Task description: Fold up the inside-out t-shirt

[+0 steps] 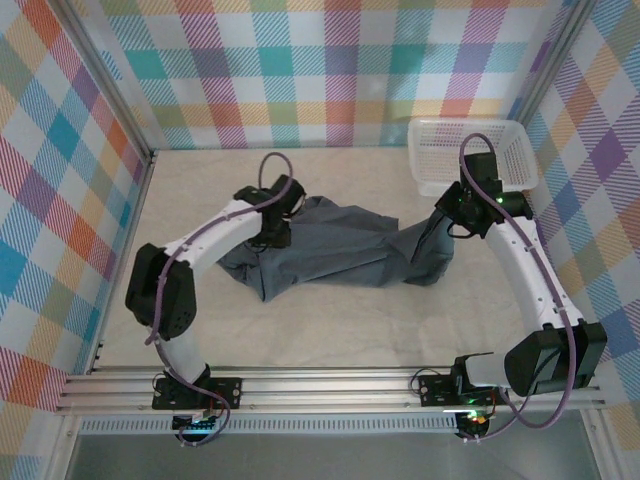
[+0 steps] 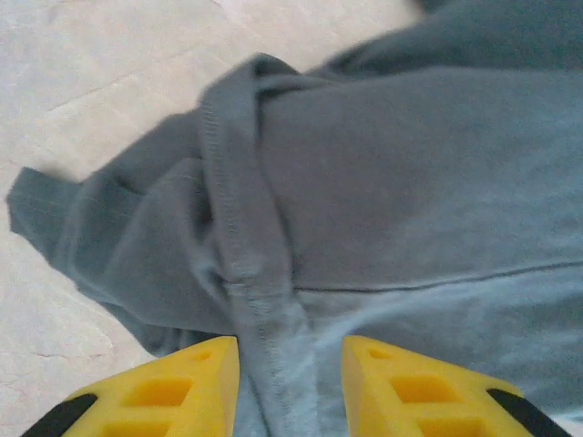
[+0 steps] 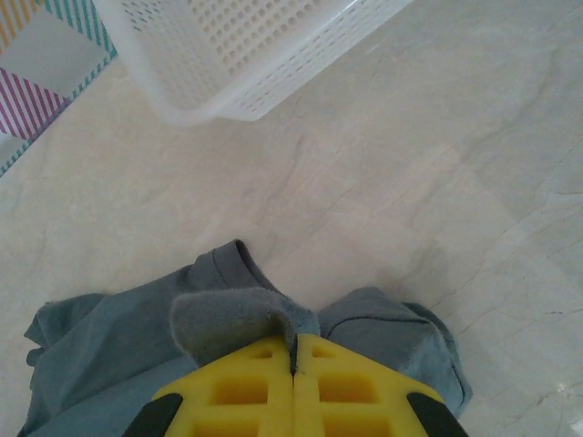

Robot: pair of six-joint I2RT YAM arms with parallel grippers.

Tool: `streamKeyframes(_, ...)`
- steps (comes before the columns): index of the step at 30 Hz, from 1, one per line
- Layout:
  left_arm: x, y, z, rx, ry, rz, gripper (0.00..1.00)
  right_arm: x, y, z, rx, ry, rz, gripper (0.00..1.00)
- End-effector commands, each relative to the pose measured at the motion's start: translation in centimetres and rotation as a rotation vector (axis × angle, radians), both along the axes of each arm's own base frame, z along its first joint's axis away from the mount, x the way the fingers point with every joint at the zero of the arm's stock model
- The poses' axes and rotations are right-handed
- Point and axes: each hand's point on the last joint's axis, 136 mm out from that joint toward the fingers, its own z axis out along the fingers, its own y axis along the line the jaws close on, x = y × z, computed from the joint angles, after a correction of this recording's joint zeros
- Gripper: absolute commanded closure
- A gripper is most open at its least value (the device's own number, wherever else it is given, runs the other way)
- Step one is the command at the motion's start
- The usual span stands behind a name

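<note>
Your t-shirt (image 1: 330,250) lies bunched on the bench (image 1: 330,330) — no fold made yet; left end effector (image 2: 287,353) stands apart astride a seam; right end effector (image 3: 293,344) is clamped on its edge.

The t-shirt (image 1: 330,250) lies stretched left to right on the middle of the table (image 1: 330,335). The basket (image 1: 470,150) stands behind its right end.

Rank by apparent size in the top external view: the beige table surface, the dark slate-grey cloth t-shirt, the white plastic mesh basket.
1. beige table surface, largest
2. dark slate-grey cloth t-shirt, crumpled
3. white plastic mesh basket, clearly smallest
</note>
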Motion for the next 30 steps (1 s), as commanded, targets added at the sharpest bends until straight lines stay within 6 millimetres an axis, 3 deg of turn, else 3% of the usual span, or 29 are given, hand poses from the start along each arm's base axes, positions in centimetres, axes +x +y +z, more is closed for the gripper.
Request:
streamKeyframes(1,0.1,1.5,-2.0,0.13,0.073,0.023,0.65,0.1,0.1,0.9,0.02,-0.03,0.003,1.0)
streamKeyframes(9,0.6,2.8,-4.3,0.241,0.156,-0.01,0.69,-0.4,-0.2,1.3,0.001,-0.041,0.003,1.0)
streamKeyframes(13,0.8,4.1,-3.8,0.272,0.135,0.005,0.77,-0.4,-0.1,1.0,0.007,-0.034,0.004,1.0)
streamKeyframes(20,0.9,5.2,-3.3,0.221,0.12,0.042,1.0,-0.2,0.0,1.0,0.012,-0.036,0.006,1.0)
streamKeyframes(23,1.0,5.4,-2.7,0.213,0.1,0.05,1.0,-0.3,0.0,1.3,0.015,-0.041,0.005,1.0)
streamKeyframes(25,1.4,5.4,-1.1,0.18,0.057,0.059,1.0,-0.3,0.0,1.8,0.019,-0.052,0.005,1.0)
streamKeyframes(27,2.3,5.2,2.1,0.076,-0.012,0.08,1.0,-0.1,0.2,3.1,0.034,-0.079,0.007,1.0)
streamKeyframes(29,3.7,5.0,7.9,-0.089,-0.145,0.099,1.0,0.6,0.7,6.5,0.067,-0.158,0.017,1.0)
streamKeyframes(30,4.4,4.8,11.8,-0.187,-0.235,0.1,1.0,1.1,1.0,8.7,0.089,-0.212,0.026,1.0)
